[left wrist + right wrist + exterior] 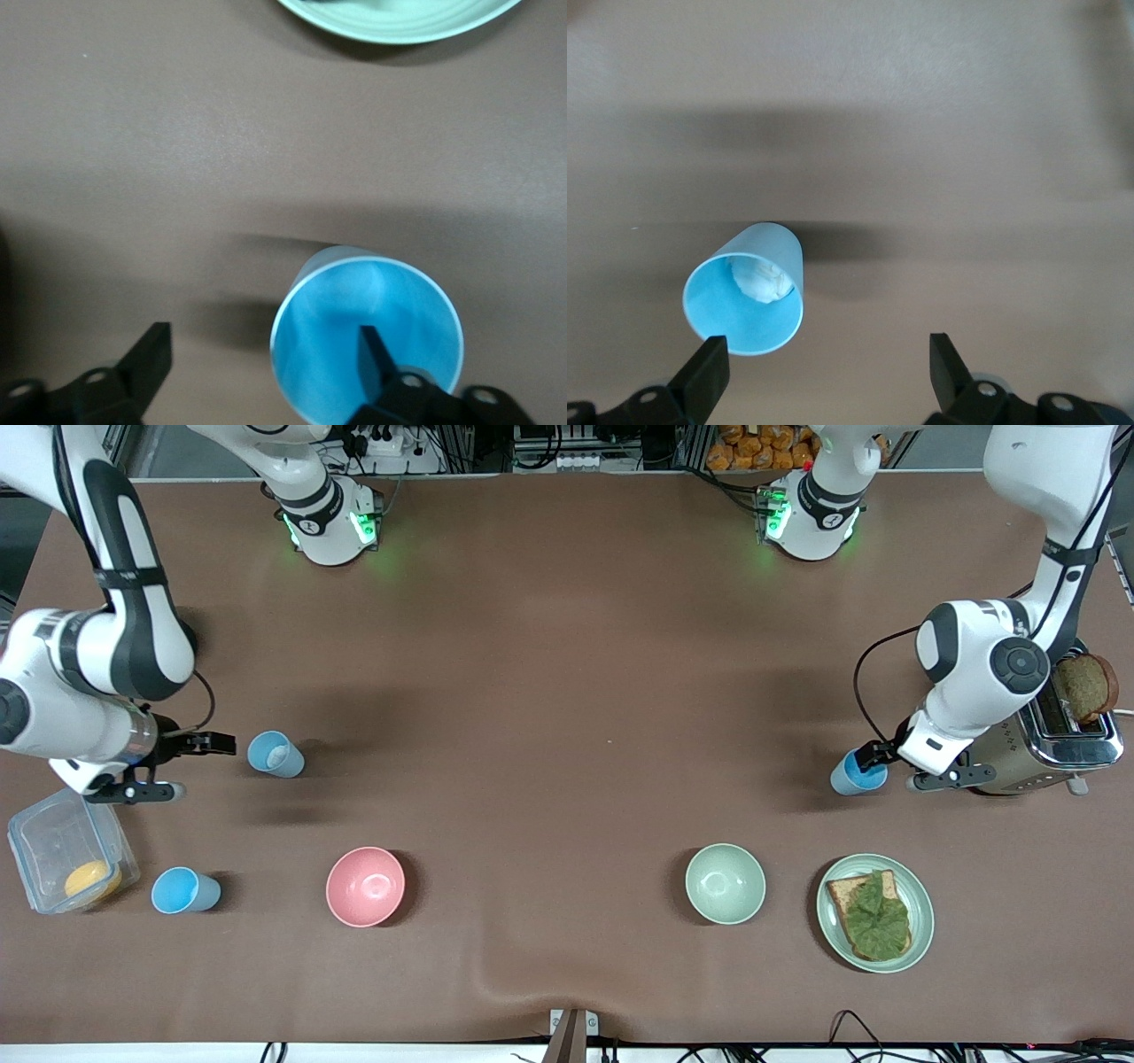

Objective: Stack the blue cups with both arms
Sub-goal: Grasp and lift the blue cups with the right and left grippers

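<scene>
A dull grey-blue cup stands toward the right arm's end of the table, with something white inside it. My right gripper is open just beside it. In the right wrist view the cup sits off one fingertip, outside the gap of the right gripper. A bright sky-blue cup stands nearer the front camera. A third blue cup stands toward the left arm's end. My left gripper is open, with one finger inside this cup and the other outside, as the left wrist view shows.
A pink bowl and a green bowl stand nearer the front camera. A green plate holds toast with a leaf. A toaster with bread stands beside the left gripper. A clear box holds something orange.
</scene>
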Robot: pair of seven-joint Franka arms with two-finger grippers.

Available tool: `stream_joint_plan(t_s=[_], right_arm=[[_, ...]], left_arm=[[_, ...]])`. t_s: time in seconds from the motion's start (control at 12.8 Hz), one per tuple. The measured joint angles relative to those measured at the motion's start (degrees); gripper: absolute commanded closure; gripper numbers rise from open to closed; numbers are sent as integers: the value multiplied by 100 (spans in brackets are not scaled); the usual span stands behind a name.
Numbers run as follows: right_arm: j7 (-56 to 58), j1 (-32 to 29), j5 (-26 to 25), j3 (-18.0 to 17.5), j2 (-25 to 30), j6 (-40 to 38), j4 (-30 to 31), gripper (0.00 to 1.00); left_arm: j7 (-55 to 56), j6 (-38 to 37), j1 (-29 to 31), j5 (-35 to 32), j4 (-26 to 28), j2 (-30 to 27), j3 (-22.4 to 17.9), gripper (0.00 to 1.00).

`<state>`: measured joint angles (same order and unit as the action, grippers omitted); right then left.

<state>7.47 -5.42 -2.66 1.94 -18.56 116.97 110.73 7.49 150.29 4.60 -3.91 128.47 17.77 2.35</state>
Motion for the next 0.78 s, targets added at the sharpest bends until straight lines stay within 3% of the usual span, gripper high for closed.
stream_joint_plan(t_s=[0.08, 0.39, 0.47, 0.62, 0.78], right_arm=[[8, 0, 0, -7, -124, 61, 5, 0], [17, 0, 0, -27, -579, 292, 8, 0], [17, 0, 0, -27, -642, 306, 8, 11], [18, 0, 5, -32, -706, 307, 7, 45], [18, 0, 28, -37, -757, 288, 7, 86]], left_arm=[[0, 47, 0, 0, 0, 48, 1, 100], [61, 103, 1, 0, -29, 70, 2, 100], [100, 115, 1, 0, -46, 60, 2, 100], [189, 144, 0, 0, -90, -8, 14, 100], [257, 144, 0, 0, -110, -122, 18, 100]])
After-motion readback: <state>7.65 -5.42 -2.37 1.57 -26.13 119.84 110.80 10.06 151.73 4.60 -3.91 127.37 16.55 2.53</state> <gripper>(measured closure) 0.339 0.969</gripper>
